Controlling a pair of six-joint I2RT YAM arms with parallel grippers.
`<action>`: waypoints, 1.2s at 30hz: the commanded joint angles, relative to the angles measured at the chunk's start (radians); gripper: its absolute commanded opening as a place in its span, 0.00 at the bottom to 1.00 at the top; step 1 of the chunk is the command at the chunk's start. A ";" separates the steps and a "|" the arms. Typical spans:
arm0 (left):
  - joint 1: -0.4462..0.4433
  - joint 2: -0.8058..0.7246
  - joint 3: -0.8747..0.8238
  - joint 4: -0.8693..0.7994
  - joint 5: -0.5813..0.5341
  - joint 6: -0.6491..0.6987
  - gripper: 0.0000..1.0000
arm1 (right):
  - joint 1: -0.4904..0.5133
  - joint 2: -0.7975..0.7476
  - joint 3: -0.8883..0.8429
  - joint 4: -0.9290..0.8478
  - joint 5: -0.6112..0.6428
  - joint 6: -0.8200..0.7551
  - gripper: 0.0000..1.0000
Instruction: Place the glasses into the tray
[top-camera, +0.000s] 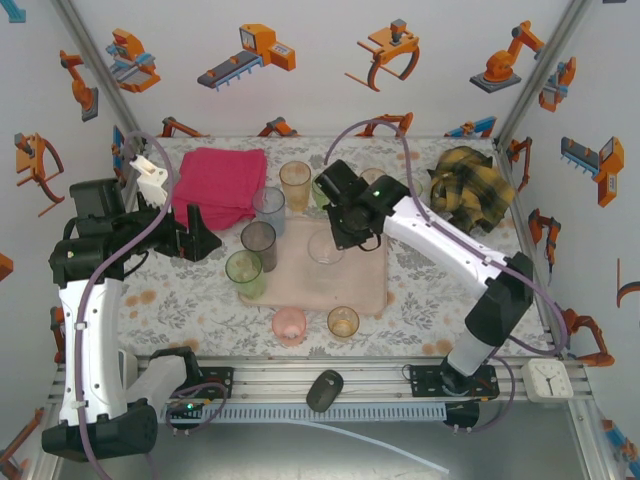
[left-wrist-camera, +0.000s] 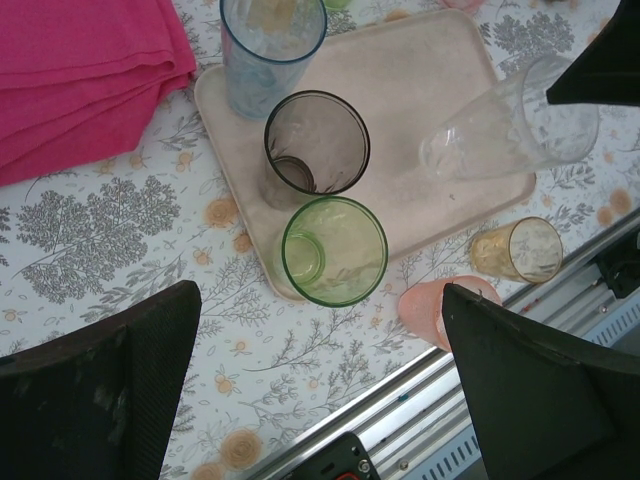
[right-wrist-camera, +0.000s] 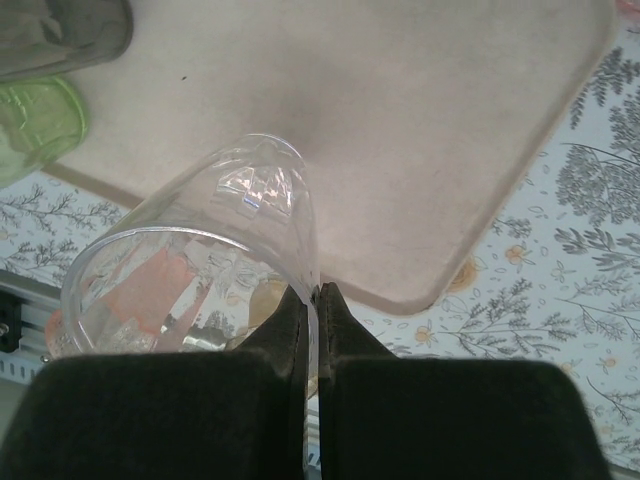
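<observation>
Three glasses (blue glass (top-camera: 268, 205), grey glass (top-camera: 258, 240), green glass (top-camera: 245, 270)) line the tray's (top-camera: 350, 290) left edge from above, left gripper (top-camera: 203, 236) spread wide beside them; left wrist: that trio beyond parted fingers (left-wrist-camera: 100, 390); right wrist: right gripper (right-wrist-camera: 318, 300) pinched on clear glass (right-wrist-camera: 200, 240) rim over tray.

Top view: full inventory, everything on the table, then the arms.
tray: one, pale pink, table centre
clear tumbler: one, tilted over tray, in right jaws
smoky grey tumbler: one, tray's left side
green tumblers: three, one at tray's near-left corner, two behind tray
pale blue tumbler: one, at tray's far-left corner
amber tumblers: three, two behind tray, one shorter in front
pink tumblers: two, one in front of tray, one behind
magenta cloth: one, folded, far left
plaid cloth: one, yellow and black, far right
mouse-shaped object: one, black, front rail
left gripper: black, jaws open, empty, left of tray
right gripper: black, jaws shut on clear tumbler's rim
</observation>
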 joint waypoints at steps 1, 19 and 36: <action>0.009 0.000 -0.010 0.016 0.025 -0.012 1.00 | 0.053 0.015 0.049 0.034 0.014 -0.015 0.00; 0.022 -0.013 -0.028 0.025 0.032 -0.021 1.00 | 0.163 0.179 0.146 0.075 0.014 -0.023 0.00; 0.028 -0.019 -0.043 0.033 0.044 -0.029 0.99 | 0.179 0.224 0.142 0.089 -0.024 -0.023 0.01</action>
